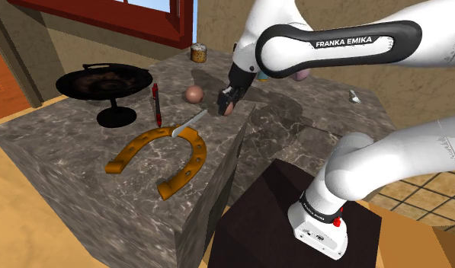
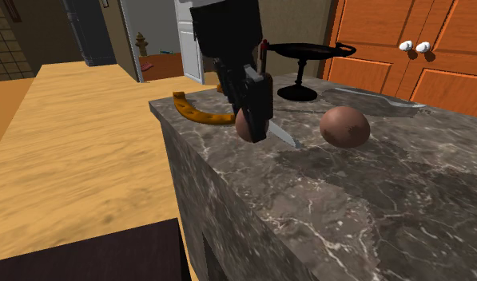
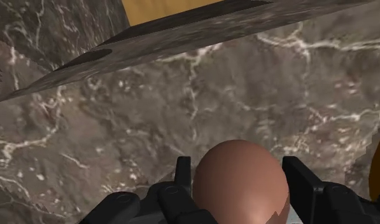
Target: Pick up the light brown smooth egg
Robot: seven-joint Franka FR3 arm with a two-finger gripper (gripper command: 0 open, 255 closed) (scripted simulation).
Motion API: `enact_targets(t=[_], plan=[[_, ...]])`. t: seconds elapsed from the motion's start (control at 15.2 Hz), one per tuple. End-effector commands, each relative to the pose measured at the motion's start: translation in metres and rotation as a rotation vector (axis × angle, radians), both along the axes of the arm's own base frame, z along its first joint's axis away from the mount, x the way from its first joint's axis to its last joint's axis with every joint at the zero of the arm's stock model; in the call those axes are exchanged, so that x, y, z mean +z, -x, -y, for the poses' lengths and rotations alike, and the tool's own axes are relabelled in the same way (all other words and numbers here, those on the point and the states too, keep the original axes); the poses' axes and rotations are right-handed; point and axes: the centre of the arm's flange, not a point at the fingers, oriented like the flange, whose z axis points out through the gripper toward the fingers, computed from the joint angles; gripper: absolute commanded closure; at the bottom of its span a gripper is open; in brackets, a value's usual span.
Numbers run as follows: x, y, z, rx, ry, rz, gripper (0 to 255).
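A smooth brown egg (image 3: 240,184) sits between my two black fingers (image 3: 183,170), which press against its sides. My gripper (image 1: 226,103) is shut on this egg (image 1: 230,109) at the counter's near edge, by the tip of a knife. In the second exterior view the gripper (image 2: 257,120) comes down from above and the egg (image 2: 246,125) is at or just above the marble; I cannot tell which. A second brown egg (image 1: 193,94) (image 2: 345,126) lies free a little farther along the counter.
On the dark marble counter (image 1: 81,167) lie a knife (image 1: 189,122), an orange horseshoe (image 1: 158,156) and a red pen (image 1: 155,104). A black bowl on a foot (image 1: 105,82) stands behind them. A small jar (image 1: 200,52) is at the far edge. The counter drops off right beside the gripper.
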Motion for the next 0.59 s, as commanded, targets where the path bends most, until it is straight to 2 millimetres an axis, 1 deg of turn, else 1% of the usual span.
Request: enact_targets(t=[0.0, 0.46, 0.53], plan=[[0.011, -0.001, 0.001, 0.0, 0.0, 0.0, 255], [0.048, -0.001, 0.001, 0.0, 0.0, 0.0, 255], [0.049, -0.001, 0.001, 0.0, 0.0, 0.0, 255]])
